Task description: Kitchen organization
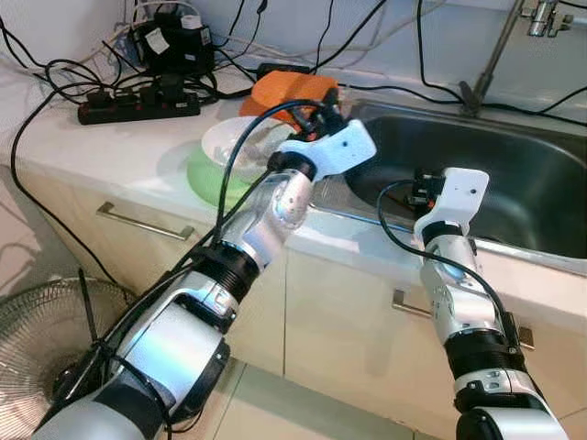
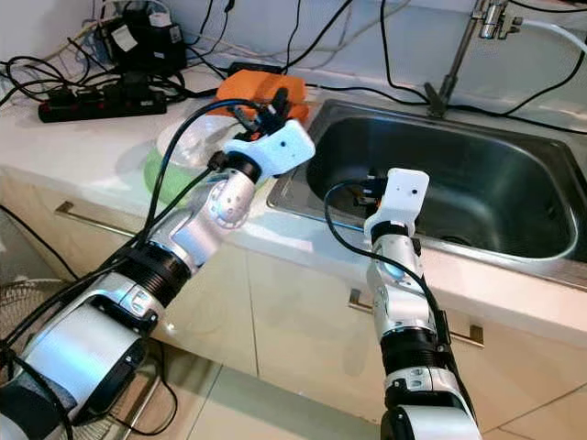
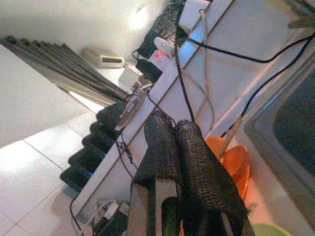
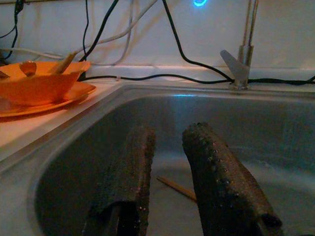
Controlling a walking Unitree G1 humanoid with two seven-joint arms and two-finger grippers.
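My left gripper (image 1: 327,104) hovers over the counter beside the sink's left rim, right next to an orange bowl on an orange plate (image 1: 286,90). Its fingers (image 3: 167,147) are pressed together with nothing between them. The orange bowl (image 3: 232,158) holds a wooden stick and a spoon (image 4: 28,66). A clear bowl on a green plate (image 1: 220,160) sits under the left forearm. My right gripper (image 4: 170,135) reaches over the sink's front rim, open and empty. A wooden chopstick (image 4: 178,189) lies on the sink floor beyond its fingers.
The steel sink (image 1: 514,174) has a faucet (image 1: 491,60) at its back. A black power strip (image 1: 138,105), adapters and several cables crowd the back left of the counter. Cabinet drawers with bar handles (image 1: 142,222) are below. A floor fan (image 1: 41,325) stands at lower left.
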